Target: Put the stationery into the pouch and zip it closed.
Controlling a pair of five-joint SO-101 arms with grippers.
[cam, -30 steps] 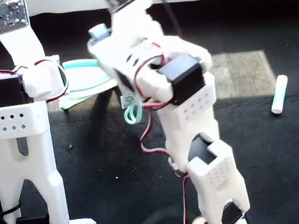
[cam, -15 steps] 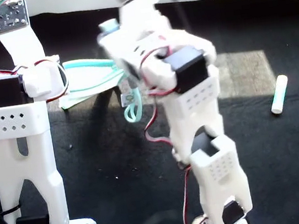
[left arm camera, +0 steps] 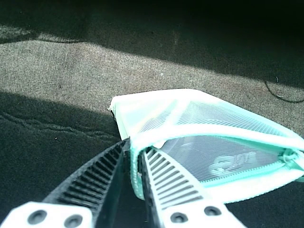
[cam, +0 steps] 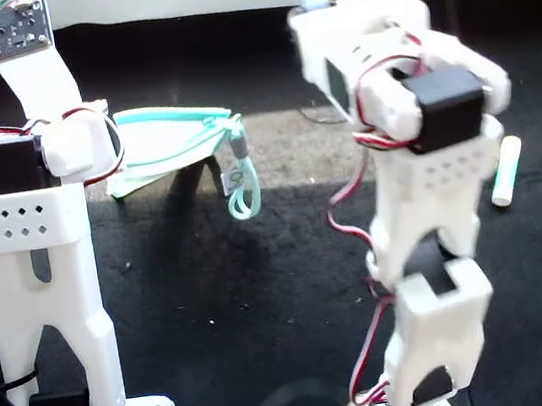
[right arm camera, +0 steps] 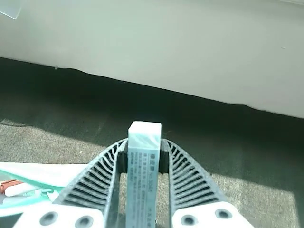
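two arms: the left arm [cam: 35,246] and the right arm [cam: 428,171]. two grippers: the left gripper [left arm camera: 134,161] and the right gripper [right arm camera: 142,152]. one mint pouch [cam: 167,142], with one loop [cam: 243,199] at its zip. three pieces of stationery: one pale block [right arm camera: 144,166], one white stick [cam: 506,170] at the right, one red-tipped piece [right arm camera: 14,188] inside the pouch.

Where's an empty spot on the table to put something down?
The dark mat between the left arm and right arm is bare. So is the sunny strip between pouch and right arm. It's crowded at the pouch, where the left pincer pinches its edge. A white stick lies beyond the right arm.
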